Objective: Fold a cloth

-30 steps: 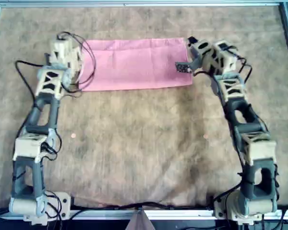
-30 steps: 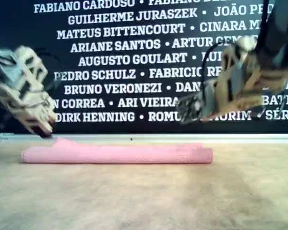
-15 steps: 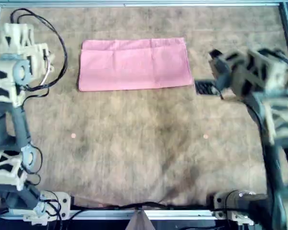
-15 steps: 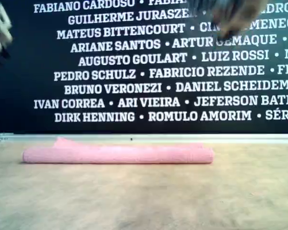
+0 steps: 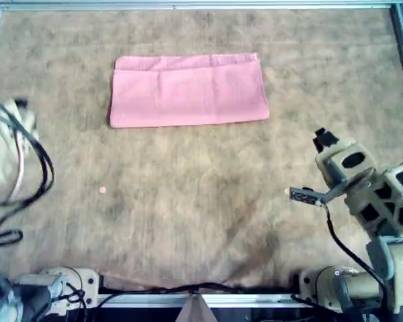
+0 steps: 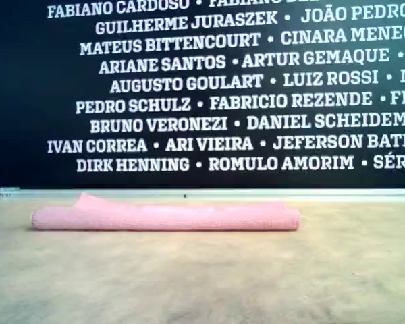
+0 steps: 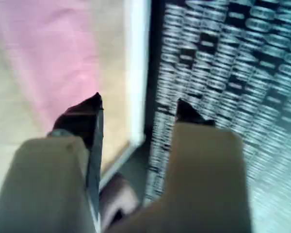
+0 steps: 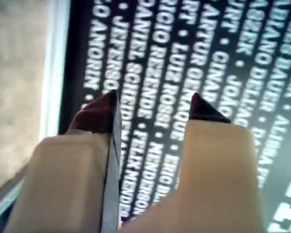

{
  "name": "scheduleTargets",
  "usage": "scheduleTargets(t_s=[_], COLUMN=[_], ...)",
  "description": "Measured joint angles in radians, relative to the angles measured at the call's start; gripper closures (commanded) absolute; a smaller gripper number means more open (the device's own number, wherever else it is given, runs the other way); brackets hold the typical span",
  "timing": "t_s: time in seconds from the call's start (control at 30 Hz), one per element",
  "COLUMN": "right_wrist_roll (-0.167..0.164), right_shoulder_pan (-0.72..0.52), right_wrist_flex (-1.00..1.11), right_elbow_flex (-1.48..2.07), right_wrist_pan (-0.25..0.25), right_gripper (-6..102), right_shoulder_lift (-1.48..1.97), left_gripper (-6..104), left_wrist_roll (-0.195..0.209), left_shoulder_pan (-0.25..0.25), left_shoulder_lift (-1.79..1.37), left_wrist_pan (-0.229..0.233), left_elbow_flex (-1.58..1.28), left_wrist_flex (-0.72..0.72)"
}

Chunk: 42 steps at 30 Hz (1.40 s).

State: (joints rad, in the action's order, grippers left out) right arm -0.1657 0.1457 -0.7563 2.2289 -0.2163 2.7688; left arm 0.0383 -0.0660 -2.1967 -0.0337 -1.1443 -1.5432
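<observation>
The cloth (image 5: 188, 90) is a light-pink rectangle lying flat and folded at the far middle of the brown mat in the overhead view. In the exterior view the cloth (image 6: 165, 217) shows as a low pink band, with no arm near it. The cloth (image 7: 53, 58) appears blurred beyond my left gripper (image 7: 138, 109), which is open and empty, well off the fabric. My right gripper (image 8: 153, 102) is open too, with only the lettered wall behind it. One arm (image 5: 7, 147) sits at the overhead view's left edge, another arm (image 5: 363, 194) at its lower right.
A brown felt mat (image 5: 188, 201) covers the table inside a metal rail (image 5: 188, 5). A black banner (image 6: 189, 101) with white names stands behind the far edge. Arm bases and cables (image 5: 60, 282) line the near edge of the overhead view.
Both arms have pulled away from the cloth's two ends and drawn back toward the overhead view's near side, leaving the exterior view. The cloth has stayed put.
</observation>
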Motion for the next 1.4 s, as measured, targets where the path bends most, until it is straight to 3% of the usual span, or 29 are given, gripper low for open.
scheduleTargets(t_s=[0.27,0.43,0.53,0.87,1.0,1.4], right_wrist_roll=[0.000,0.000,0.000,0.005,0.005,0.005], right_shoulder_pan=[0.005,0.005,0.005,0.005,-0.014,-0.020], right_wrist_flex=[0.057,0.206,0.310,0.675,0.701,0.703], right_elbow_flex=[0.187,0.374,0.505,0.790,0.793,0.752], right_wrist_pan=[0.000,0.000,0.000,0.000,0.003,0.002], right_gripper=[37,37,37,37,38,37], right_shoulder_lift=[0.143,0.281,0.316,0.318,0.318,0.244], left_gripper=[24,23,23,23,23,23], left_wrist_roll=[-0.005,-0.006,-0.006,-0.006,-0.006,-0.005], left_shoulder_pan=[0.000,0.000,0.000,0.000,0.000,0.000], left_shoulder_lift=[-0.517,-0.857,-0.890,-0.905,-0.904,-0.905], left_wrist_pan=[0.000,0.000,0.005,0.000,0.000,0.000], left_elbow_flex=[-0.776,-1.266,-1.463,-1.781,-1.901,-1.890], left_wrist_flex=[0.457,0.764,0.881,0.980,0.999,1.005])
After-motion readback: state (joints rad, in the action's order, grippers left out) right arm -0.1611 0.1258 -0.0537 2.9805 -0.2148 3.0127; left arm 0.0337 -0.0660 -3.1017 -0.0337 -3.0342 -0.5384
